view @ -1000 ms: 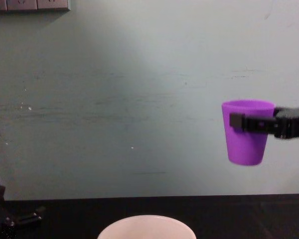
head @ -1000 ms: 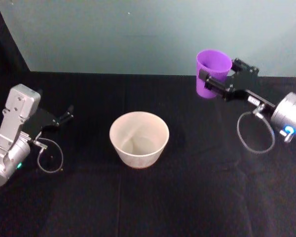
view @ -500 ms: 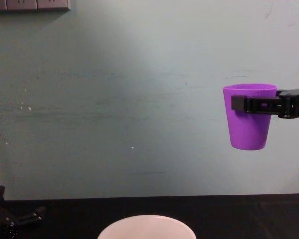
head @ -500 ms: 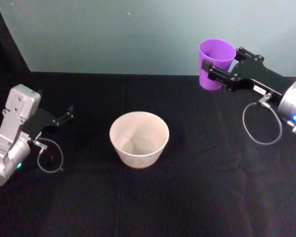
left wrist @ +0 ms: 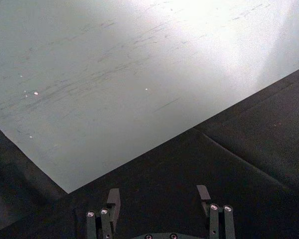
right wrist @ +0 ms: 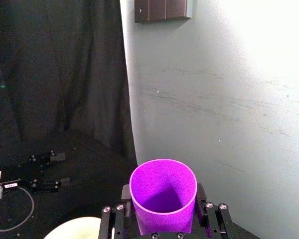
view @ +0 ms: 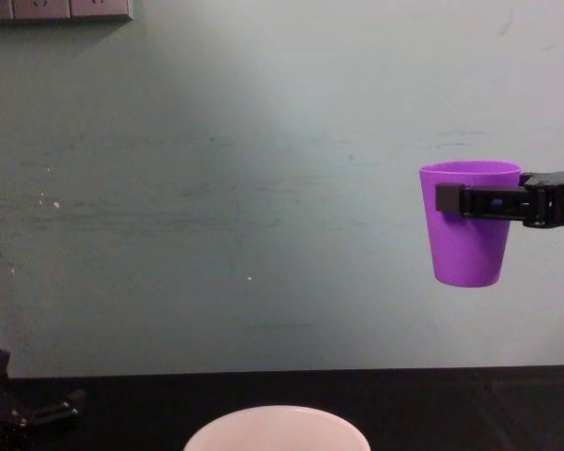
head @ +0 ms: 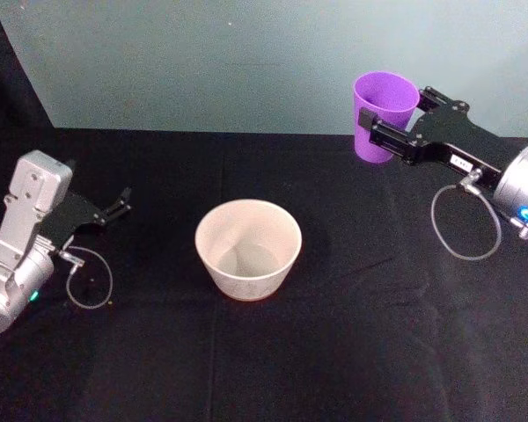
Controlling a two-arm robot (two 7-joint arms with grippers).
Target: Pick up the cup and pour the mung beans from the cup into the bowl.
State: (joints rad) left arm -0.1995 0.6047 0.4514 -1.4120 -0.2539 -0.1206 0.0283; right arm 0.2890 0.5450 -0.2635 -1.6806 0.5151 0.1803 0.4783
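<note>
Right jaws pinch cup (head: 383, 110) upright at bowl's (head: 246, 283) 2 o'clock so nothing spills; left jaws sit open at 9.

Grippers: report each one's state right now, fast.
Left gripper: open, holding nothing.
Right gripper: shut on the cup, which is upright in the air.

A black cloth (head: 334, 352) covers the table beneath a scuffed pale green wall (head: 202, 61), with a socket plate (view: 56, 9) high up and a dark curtain (right wrist: 55, 69) beside it.
</note>
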